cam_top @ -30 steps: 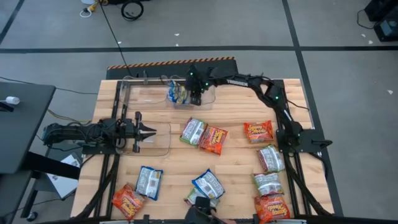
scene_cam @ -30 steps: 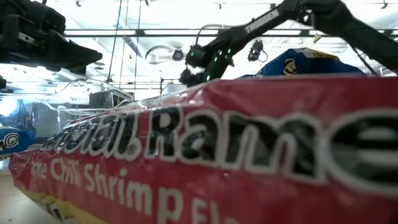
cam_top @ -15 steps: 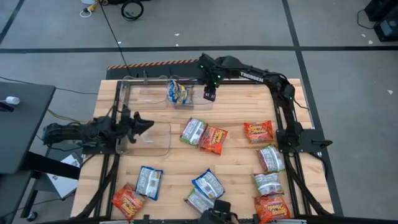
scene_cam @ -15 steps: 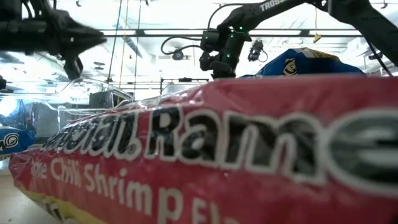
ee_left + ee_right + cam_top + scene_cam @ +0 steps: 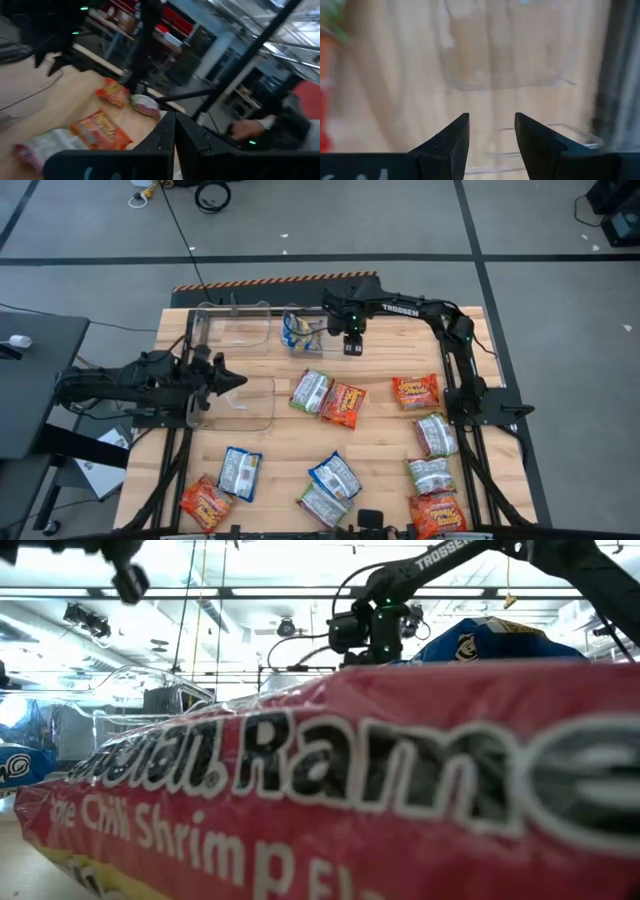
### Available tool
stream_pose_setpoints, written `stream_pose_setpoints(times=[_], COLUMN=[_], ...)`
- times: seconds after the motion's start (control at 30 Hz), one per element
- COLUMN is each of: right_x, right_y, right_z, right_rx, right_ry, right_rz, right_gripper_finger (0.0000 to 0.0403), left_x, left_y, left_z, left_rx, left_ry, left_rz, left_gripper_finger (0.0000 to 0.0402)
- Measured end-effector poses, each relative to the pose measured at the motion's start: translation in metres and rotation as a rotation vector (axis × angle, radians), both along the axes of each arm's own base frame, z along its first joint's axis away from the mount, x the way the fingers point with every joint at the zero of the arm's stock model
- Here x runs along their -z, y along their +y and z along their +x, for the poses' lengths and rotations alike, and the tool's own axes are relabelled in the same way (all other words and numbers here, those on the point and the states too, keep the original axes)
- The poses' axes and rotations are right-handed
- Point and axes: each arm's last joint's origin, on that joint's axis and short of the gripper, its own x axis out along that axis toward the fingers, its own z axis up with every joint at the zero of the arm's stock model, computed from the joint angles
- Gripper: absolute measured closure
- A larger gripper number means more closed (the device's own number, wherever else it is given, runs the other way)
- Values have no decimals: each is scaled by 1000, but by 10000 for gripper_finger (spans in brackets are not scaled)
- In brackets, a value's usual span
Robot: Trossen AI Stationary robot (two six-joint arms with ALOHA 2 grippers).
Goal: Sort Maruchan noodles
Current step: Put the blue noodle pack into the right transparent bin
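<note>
Maruchan ramen packets (image 5: 342, 405), flat crinkly plastic, scattered on a wooden desk (image 5: 380, 450).

Kinds: orange-red, blue-and-yellow (image 5: 334, 475), green-and-white (image 5: 310, 391). One blue-and-yellow packet (image 5: 300, 332) lies in a clear bin (image 5: 303, 347) at the desk's far edge; the rest lie loose across the middle, near edge and right side. Right gripper (image 5: 353, 346) hovers just beside that bin, jaws parted and empty. Left gripper (image 5: 232, 379) sits over a second clear bin (image 5: 255, 415) at the left, jaws closed on nothing.
</note>
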Motion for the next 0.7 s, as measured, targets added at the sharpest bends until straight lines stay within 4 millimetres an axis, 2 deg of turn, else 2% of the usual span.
stream_pose_setpoints(times=[0.17,0.27,0.37,0.53,0.7], right_x=[-4,-22,-48,-99,-135], right_y=[-1,3,19,66,138], right_z=[-11,-19,-22,-22,-17], right_rx=[1,13,18,12,-52], right_ry=[149,129,37,-219,-471], right_rz=[-112,-137,-167,-182,-87], right_gripper_finger=[242,246,251,259,262], left_x=[-37,-48,-51,-49,-35], left_y=[-5,-12,-23,-55,-99], left_z=[7,12,19,33,44], left_rx=[64,116,184,325,440], left_ry=[9,101,231,448,613], left_rz=[56,58,1,-109,-176], left_gripper_finger=[390,390,390,390,391])
